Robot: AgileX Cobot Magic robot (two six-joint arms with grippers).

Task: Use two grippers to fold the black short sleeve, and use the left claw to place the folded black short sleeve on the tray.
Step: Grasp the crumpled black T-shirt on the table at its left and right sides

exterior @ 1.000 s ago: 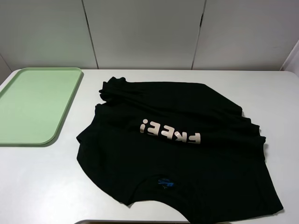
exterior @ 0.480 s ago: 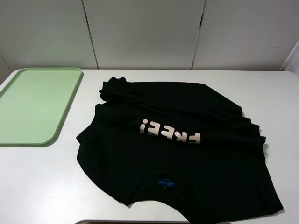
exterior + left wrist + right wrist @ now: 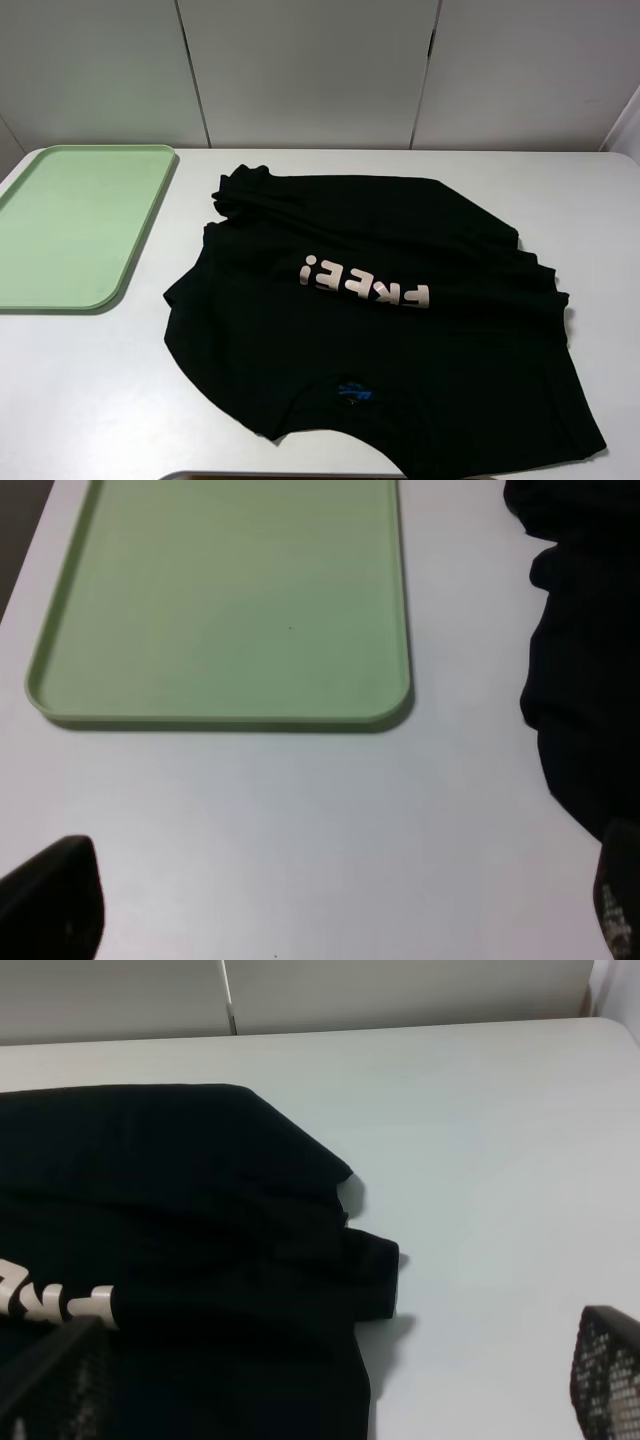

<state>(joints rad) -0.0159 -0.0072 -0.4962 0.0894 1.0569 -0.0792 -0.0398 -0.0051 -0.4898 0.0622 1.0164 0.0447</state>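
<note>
both wrist views crop the black short sleeve (image 3: 180, 1210), and the high view crops the tray (image 3: 90, 230).

"FREE!" on black short sleeve (image 3: 400, 340)

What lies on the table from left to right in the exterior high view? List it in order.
tray → black short sleeve. The pink lettering and blue neck label lie within the shirt's span, so they are left out.
</note>
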